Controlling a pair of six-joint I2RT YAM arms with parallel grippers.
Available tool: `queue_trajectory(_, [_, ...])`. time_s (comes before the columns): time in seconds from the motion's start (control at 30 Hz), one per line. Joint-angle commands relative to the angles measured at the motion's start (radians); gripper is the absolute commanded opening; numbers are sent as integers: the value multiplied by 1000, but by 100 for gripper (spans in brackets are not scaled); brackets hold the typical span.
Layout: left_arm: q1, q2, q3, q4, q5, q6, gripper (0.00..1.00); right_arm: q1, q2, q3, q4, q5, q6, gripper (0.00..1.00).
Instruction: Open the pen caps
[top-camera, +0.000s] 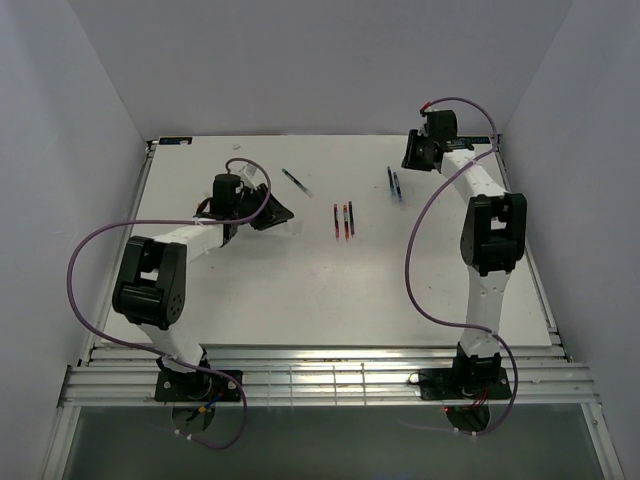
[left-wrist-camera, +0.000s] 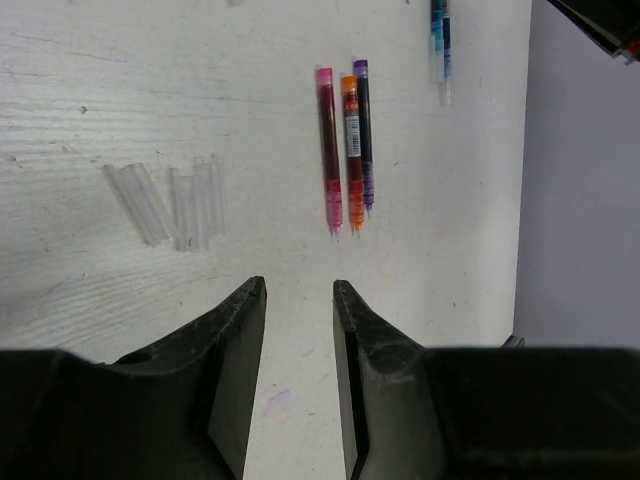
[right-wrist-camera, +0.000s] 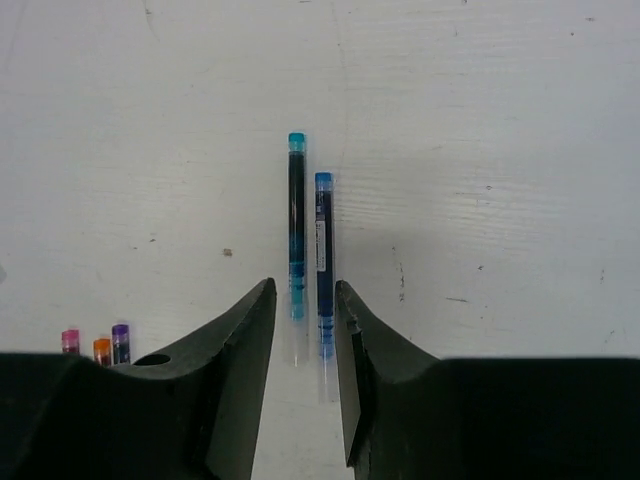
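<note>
Clear tubular caps (left-wrist-camera: 195, 205) beside 3 slim pens (left-wrist-camera: 350, 150).

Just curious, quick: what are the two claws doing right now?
Left gripper: open, holding nothing.
Right gripper: open, holding nothing.

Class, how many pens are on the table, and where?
6: pink pen, orange pen and purple pen side by side mid-table; teal pen and blue pen by the right gripper; dark pen alone beside the left gripper.
</note>
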Motion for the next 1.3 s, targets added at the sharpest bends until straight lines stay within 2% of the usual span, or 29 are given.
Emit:
queue_trajectory(0.0, [2, -71, -25, 45, 42, -29, 43, 22, 82, 96, -52, 44, -64, 36])
queue_trajectory(0.37, [-2, -81, -71, 59, 59, -20, 44, 22, 166, 150, -38, 60, -81, 36])
queue_trajectory(1.07, [-6, -73, -84, 96, 80, -35, 44, 35, 229, 62, -4, 63, -82, 32])
queue_trajectory(1.27, [-6, -75, -88, 97, 88, -39, 44, 42, 242, 96, -79, 168, -69, 23])
